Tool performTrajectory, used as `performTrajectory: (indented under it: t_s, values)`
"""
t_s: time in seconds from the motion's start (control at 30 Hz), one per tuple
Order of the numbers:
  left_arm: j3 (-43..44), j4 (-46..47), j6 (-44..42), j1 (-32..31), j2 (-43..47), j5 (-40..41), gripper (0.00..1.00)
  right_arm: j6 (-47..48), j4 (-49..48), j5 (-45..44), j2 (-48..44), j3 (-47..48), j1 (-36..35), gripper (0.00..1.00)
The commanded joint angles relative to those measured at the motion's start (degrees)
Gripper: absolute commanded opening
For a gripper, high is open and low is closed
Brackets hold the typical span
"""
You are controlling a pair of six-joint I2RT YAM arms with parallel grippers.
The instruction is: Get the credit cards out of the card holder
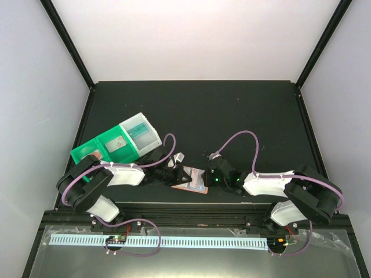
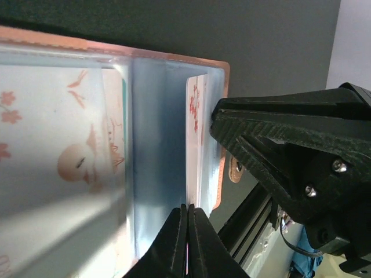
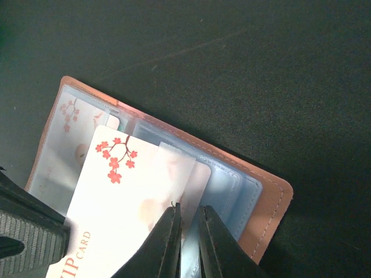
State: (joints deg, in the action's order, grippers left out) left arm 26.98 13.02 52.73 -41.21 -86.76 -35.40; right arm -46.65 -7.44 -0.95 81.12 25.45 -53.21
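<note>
Lying open, the card holder (image 1: 193,178) runs lengthwise left to right.

Top view: left gripper (image 1: 178,174) and right gripper (image 1: 210,176) cover the ends of the wallet (image 1: 194,178); its cards (image 1: 197,185) are too small to tell. Left wrist view: wallet blurred, cut off left and bottom. Right wrist view: white card (image 3: 124,191) cut off at bottom.
</note>
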Motion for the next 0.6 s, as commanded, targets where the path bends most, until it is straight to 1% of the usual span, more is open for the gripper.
performTrajectory:
  t_s: [0.0,0.27,0.43,0.57]
  values:
    - [0.6,1.6,-0.5,0.1,-0.1,-1.1,0.02,-0.6,1.8,-1.1,0.8,-1.8,0.2,0.09]
    - [0.3,-1.9,-1.3,0.5,2.7,-0.1,0.02,-1.3,2.1,-2.1,-0.7,-3.0,0.2,0.09]
    - [0.2,-6.9,-3.0,1.5,6.2,2.3,0.02,-0.7,2.7,-2.9,-1.9,-3.0,0.2,0.09]
    - [-0.2,-10.2,-3.8,3.1,9.5,3.7,0.02,-0.2,1.1,-2.4,-3.2,-3.7,0.2,0.1]
